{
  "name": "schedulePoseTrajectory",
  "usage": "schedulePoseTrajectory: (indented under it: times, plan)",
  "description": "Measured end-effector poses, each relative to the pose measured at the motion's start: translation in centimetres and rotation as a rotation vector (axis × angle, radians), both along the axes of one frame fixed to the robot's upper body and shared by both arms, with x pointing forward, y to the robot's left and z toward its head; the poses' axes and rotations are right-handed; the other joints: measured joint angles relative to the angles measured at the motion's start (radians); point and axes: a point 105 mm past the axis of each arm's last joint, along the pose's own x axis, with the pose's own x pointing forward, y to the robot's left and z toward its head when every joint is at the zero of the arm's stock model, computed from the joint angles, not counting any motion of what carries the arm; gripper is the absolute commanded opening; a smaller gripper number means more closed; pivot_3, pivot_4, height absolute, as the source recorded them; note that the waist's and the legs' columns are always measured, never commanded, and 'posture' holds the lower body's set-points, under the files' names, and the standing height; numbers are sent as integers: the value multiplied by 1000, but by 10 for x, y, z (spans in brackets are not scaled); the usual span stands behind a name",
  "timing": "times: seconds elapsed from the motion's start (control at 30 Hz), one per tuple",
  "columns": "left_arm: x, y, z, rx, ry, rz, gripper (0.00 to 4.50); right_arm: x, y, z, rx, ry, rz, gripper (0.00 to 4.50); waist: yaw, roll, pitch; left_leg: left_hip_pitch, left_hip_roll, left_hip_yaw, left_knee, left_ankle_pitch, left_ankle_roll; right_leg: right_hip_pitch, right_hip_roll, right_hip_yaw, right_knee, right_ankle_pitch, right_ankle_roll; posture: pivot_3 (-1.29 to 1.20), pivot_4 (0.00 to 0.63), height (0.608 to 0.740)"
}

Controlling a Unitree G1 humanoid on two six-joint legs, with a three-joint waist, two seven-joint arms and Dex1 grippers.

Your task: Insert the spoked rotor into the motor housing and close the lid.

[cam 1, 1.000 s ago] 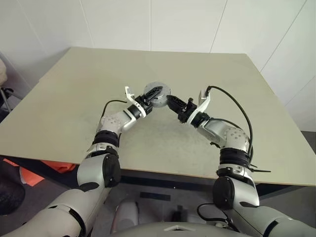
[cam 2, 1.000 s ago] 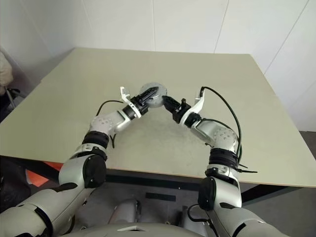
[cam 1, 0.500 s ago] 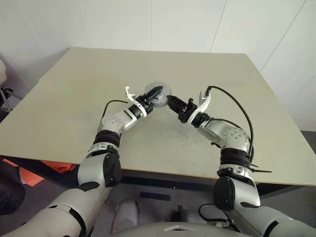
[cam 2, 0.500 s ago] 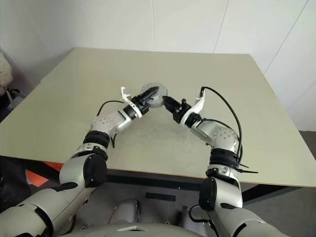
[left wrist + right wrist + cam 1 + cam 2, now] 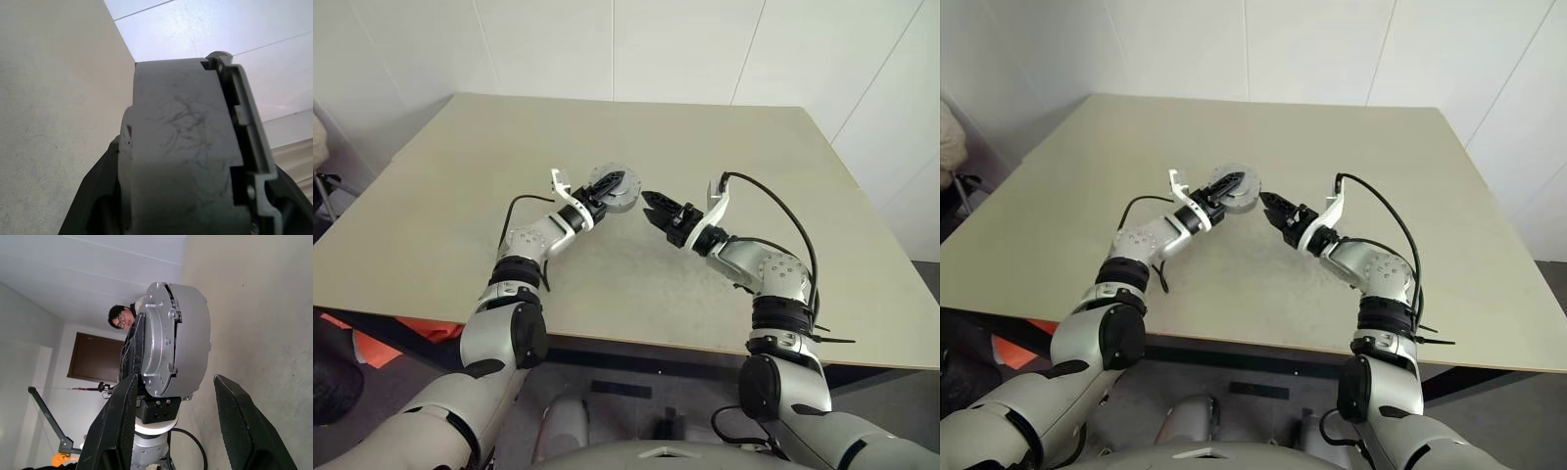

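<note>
Above the middle of the pale bench (image 5: 754, 157), the left claw (image 5: 603, 193) holds a round grey motor assembly (image 5: 612, 186), a thick drum-shaped unit held roughly level with its flat face turned up. Its two black fingers are clamped across the assembly, one lying dark across the upper face. In the left wrist view the scratched grey side wall of the assembly (image 5: 181, 161) sits between the fingers, with a lighter plate along one edge. In the right wrist view the same unit appears as a closed drum with a silvery bolted face and a smooth grey rim. Whether that outer plate is the lid, and whether the rotor sits inside, cannot be told.

The right claw (image 5: 649, 205) hangs just beside the assembly, clear of it, with a small gap between its tips and the drum. Its two black fingers (image 5: 239, 426) stand parted, with nothing between them, pointing toward the assembly.

In the right wrist view a person (image 5: 122, 317) shows behind the assembly, beside a dark door (image 5: 90, 357).
</note>
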Motion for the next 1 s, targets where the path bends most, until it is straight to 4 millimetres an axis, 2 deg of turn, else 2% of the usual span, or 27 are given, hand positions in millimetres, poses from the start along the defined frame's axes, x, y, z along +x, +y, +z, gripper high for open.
schedulePoseTrajectory:
  times: [0.13, 0.37, 0.47, 0.53, 0.67, 0.83, 1.0]
  plan:
    - [5, 14, 4, 16, -15, 44, 2392, 0, 0, 0, -4, 1, -2, 2798, -3, 0, 0, 0, 0, 0, 0, 0, 0, 0, 0, 0, 0, 0, 0, 0, 0, 740]
    - [15, 82, 26, 122, -99, 212, 2392, 2, -3, -1, -14, 0, -18, 2798, -5, 0, 0, 0, 0, 0, 0, 0, 0, -1, 0, 0, 0, 0, 0, 0, 0, 740]
    - [16, 105, 25, 204, -111, 275, 2392, 2, -2, -3, -22, 3, -17, 2798, -2, 0, 0, 0, 0, 0, 0, 0, 0, 0, 0, 0, -1, 0, 0, 0, 0, 740]
    - [15, 113, 19, 255, -104, 294, 2392, 2, -1, -4, -25, 5, -15, 2798, 0, 0, 0, 0, 0, 0, 0, 0, 0, 0, 0, 0, -1, 0, 0, 0, 0, 740]
    - [15, 114, 2, 358, -75, 288, 2392, 2, 1, -6, -36, 10, -17, 2798, 3, 0, 0, 0, 0, 0, 0, 0, 0, 1, 0, 0, -1, 1, 2, 0, 0, 740]
    - [13, 100, -21, 418, -36, 240, 2392, 3, 1, -7, -40, 12, -19, 2798, 1, 0, 0, 0, 0, 0, 1, 0, 0, 1, 0, 0, 0, 1, 2, 0, 0, 740]
    - [9, 103, -44, 479, 6, 244, 2392, 3, -1, -9, -43, 16, -23, 2798, -6, 0, 0, 0, 0, -1, 1, 0, 0, 0, 0, 0, 0, 1, 2, 0, 0, 740]
